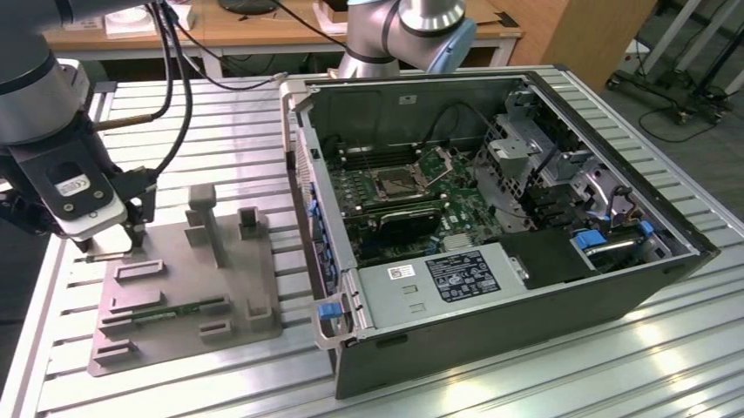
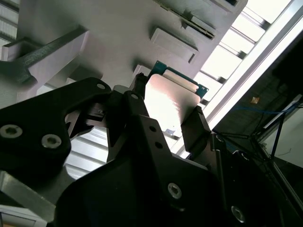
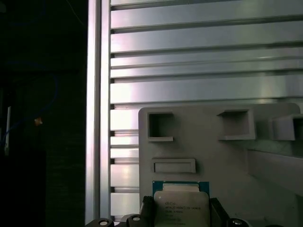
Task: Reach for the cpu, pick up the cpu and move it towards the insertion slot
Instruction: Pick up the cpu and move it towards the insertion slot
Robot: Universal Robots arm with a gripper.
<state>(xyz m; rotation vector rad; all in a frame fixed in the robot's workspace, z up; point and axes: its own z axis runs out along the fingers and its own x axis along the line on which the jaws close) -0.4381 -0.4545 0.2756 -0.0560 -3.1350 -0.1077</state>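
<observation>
The cpu (image 2: 169,97), a flat square chip with a silvery face and a green rim, sits between my two black fingers; in the first wrist view the cpu (image 3: 181,204) lies just over the grey fixture's corner. My gripper (image 2: 168,105) has one finger against each side edge of the chip. In the exterior view my gripper (image 1: 111,252) is low over the far left corner of the grey plastic fixture (image 1: 186,296). The insertion slot (image 1: 395,182), a square metal-framed socket with a dark centre, lies on the motherboard inside the open computer case (image 1: 489,287), near the exterior view's middle.
The fixture has upright blocks (image 1: 221,231) and shallow pockets (image 3: 160,126) close to my gripper. The slatted aluminium table (image 1: 198,131) ends just beyond my gripper at the exterior view's left. The case's raised side wall (image 1: 305,187) stands between the fixture and the motherboard.
</observation>
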